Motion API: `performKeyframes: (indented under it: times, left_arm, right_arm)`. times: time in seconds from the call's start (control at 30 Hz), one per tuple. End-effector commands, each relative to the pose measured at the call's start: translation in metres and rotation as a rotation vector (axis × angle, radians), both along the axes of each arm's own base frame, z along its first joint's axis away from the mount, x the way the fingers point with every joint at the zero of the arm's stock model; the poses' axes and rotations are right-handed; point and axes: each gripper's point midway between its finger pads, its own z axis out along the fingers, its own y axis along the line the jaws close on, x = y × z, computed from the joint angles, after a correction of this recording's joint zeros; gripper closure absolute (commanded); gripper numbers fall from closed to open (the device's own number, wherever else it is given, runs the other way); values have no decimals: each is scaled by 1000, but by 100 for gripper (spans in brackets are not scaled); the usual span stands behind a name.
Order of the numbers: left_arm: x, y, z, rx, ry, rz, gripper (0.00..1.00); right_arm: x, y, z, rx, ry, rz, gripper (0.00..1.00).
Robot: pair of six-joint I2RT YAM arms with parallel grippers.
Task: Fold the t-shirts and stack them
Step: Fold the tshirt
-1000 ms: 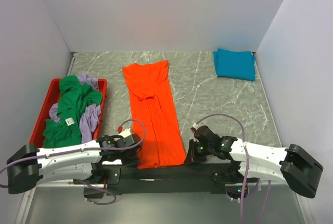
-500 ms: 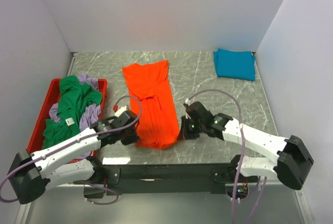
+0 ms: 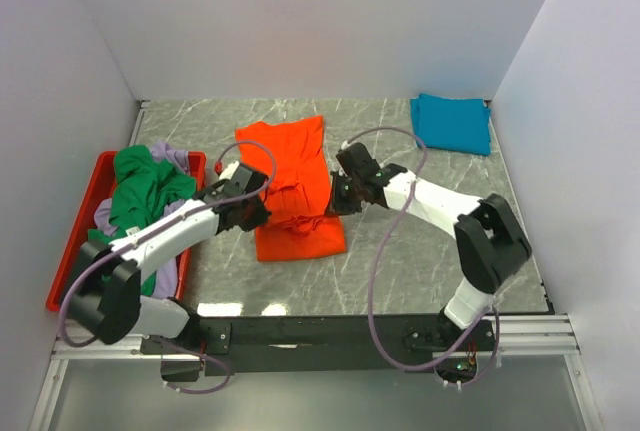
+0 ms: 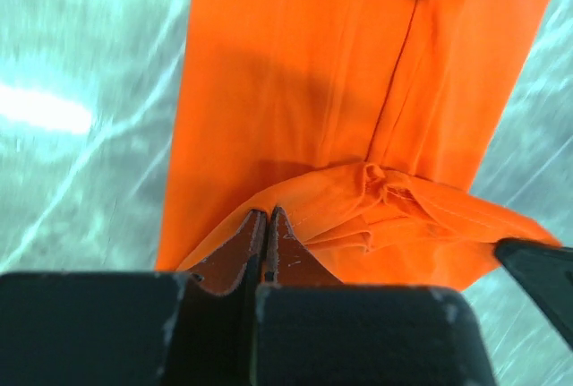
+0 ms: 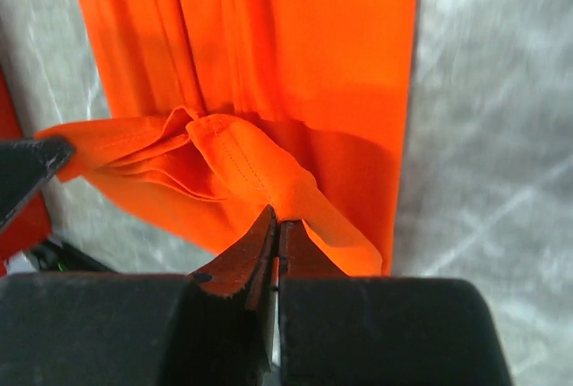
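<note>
Orange t-shirt (image 3: 292,151) half-folded, hem raised.
Left gripper (image 3: 252,213) and right gripper (image 3: 338,196) each pinch a hem corner; soft creased cloth sags between them, and a long flat panel lies ahead.

The top camera looks down on the whole desk (image 3: 420,241) from behind; both wrist cameras closely face the orange t-shirt (image 3: 290,151), sharing its lifted fold.
</note>
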Motion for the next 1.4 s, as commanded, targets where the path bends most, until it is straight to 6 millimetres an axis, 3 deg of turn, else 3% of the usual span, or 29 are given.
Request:
performKeyframes:
  times: [0.0,0.07,0.37,0.63,0.9,1.17,1.37]
  left_arm:
    - [38,-3,19,4,-90,27,99]
    - [48,-2,21,4,-92,46,99]
    - [82,13,21,13,-93,108,99]
    - [110,22,9,29,-71,118,99]
    - [123,26,2,41,-58,122,99]
    - [130,28,-5,58,-39,115,99]
    - [132,31,4,50,-63,121,99]
  right_arm:
    - [41,11,24,47,-85,-20,100]
    - [50,12,18,43,-73,-26,100]
    - [94,19,30,75,-96,-37,100]
    - [117,20,22,102,-78,-37,100]
    - [139,23,10,123,-68,-7,100]
    - [153,21,18,147,-79,-3,100]
    - [156,18,24,159,-92,-7,100]
